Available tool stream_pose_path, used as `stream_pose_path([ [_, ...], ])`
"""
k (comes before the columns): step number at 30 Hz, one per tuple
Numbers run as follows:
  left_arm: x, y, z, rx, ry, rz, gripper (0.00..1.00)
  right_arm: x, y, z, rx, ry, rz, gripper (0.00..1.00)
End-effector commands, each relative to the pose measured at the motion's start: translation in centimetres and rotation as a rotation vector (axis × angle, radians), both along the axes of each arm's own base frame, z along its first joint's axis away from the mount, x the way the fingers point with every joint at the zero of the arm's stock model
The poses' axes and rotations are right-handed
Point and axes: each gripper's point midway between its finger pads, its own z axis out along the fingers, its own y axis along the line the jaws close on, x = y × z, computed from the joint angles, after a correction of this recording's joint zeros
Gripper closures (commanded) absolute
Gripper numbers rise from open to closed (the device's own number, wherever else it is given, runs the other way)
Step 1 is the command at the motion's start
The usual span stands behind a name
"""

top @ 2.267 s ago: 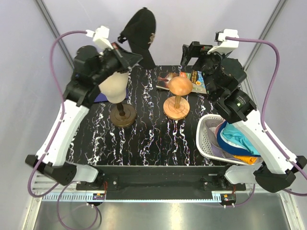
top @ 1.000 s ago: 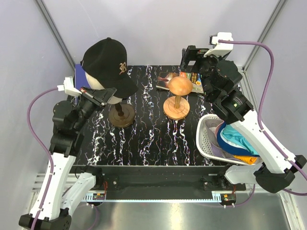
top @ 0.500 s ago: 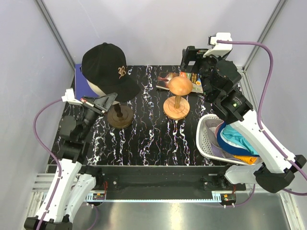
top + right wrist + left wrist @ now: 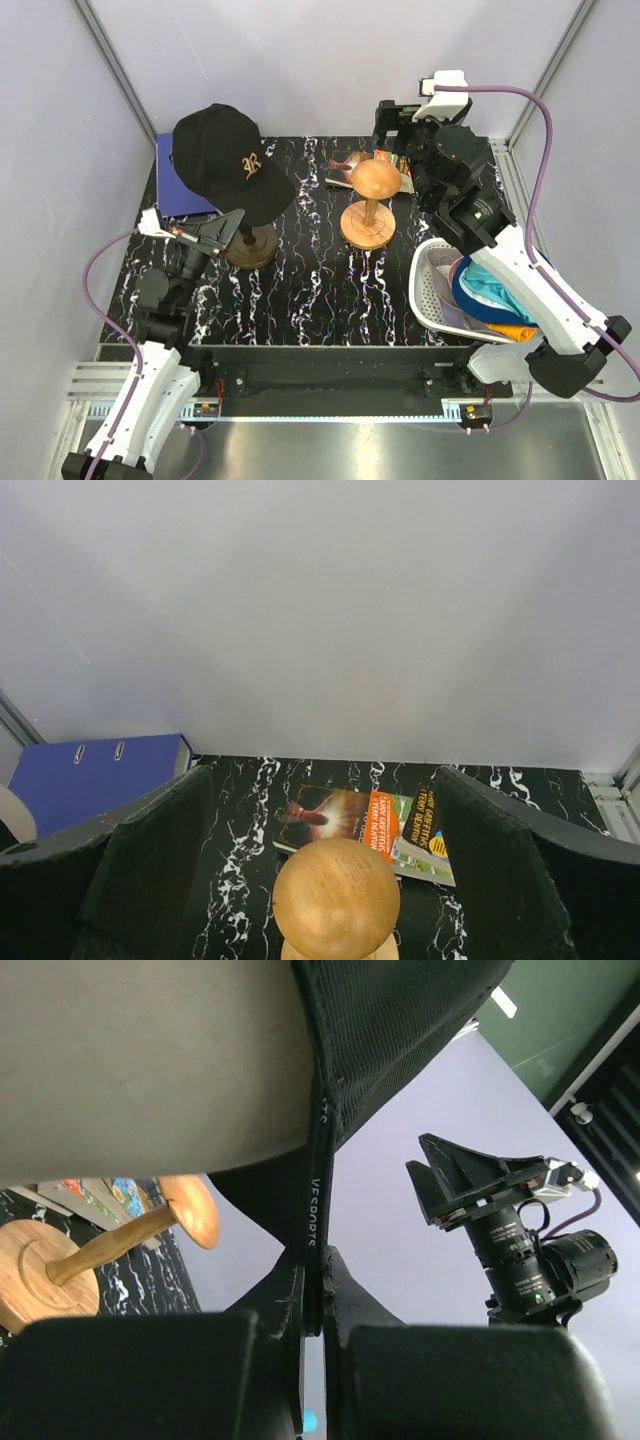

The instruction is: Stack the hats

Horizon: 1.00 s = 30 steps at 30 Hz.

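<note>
A black baseball cap (image 4: 222, 160) sits over the cream mannequin head (image 4: 150, 1060) on the dark stand at the back left. My left gripper (image 4: 233, 217) is shut on the cap's brim edge (image 4: 315, 1210); the fabric is pinched between its fingers (image 4: 355, 1300). My right gripper (image 4: 396, 122) is open and empty, behind and above the wooden knob stand (image 4: 371, 180), which shows between its fingers (image 4: 500, 860). Teal (image 4: 490, 285), orange (image 4: 512, 333) and lavender (image 4: 458, 318) hats lie in the white basket (image 4: 428, 285) at the right. The other hats are visible.
A blue binder (image 4: 180, 190) lies at the back left beside the mannequin stand's base (image 4: 252, 243). Books (image 4: 370, 820) lie at the back behind the wooden stand. The side walls stand close to the table.
The left arm brought the cap down from high at the back onto the mannequin head, then dropped low toward the near left, still gripping the brim. The right gripper shifted slightly down.
</note>
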Motion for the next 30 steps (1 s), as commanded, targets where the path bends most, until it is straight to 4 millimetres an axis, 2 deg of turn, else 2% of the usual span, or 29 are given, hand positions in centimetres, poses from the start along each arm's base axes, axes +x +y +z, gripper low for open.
stream_pose_path([
  [1,0.2,1.8,0.6,-0.106,-0.052,0.074,1.0,0.2,-0.3,0.4,0.004,-0.018,-0.031,0.0],
  [2,0.3,1.8,-0.1,-0.121,-0.04,0.07,1.0,0.2,-0.3,0.3,0.001,-0.015,-0.035,0.0],
  [4,0.2,2.1,-0.4,-0.146,-0.05,0.077,1.0,0.2,-0.2,0.2,-0.001,-0.013,-0.033,0.0],
  [5,0.4,2.2,-1.7,-0.167,-0.021,0.076,1.0,0.2,-0.2,0.2,-0.001,-0.013,-0.033,0.0],
  [6,0.2,2.5,-1.5,-0.192,-0.047,0.082,1.0,0.3,-0.2,0.0,-0.002,-0.011,-0.033,0.0],
  [11,0.6,2.3,-3.1,-0.179,-0.01,0.084,1.0,0.4,-0.2,-0.2,-0.007,-0.005,-0.036,0.0],
  [14,0.8,3.1,-4.1,-0.227,-0.01,0.105,1.0,0.5,0.0,-0.4,-0.011,0.0,-0.034,0.0],
  [17,1.6,3.1,-5.1,-0.159,0.028,0.116,1.0,0.5,-0.1,-0.5,-0.01,0.002,-0.037,0.01],
  [20,2.6,3.6,-4.6,-0.109,0.013,0.126,1.0,0.6,0.1,-0.9,-0.016,0.009,-0.036,0.0],
  [21,3.2,4.4,-4.7,-0.099,0.016,0.152,1.0,0.7,0.1,-1.0,-0.017,0.013,-0.037,0.0],
  [24,4.7,4.9,-5.0,-0.024,0.028,0.152,1.0,0.6,0.2,-1.2,-0.004,0.015,-0.03,0.0],
  [25,5.4,4.9,-5.0,0.004,0.033,0.154,1.0,0.6,0.2,-1.1,0.001,0.014,-0.024,0.0],
  [30,6.0,4.4,-5.3,0.075,0.033,0.125,1.0,0.6,0.1,-1.3,0.005,0.019,-0.03,0.0],
])
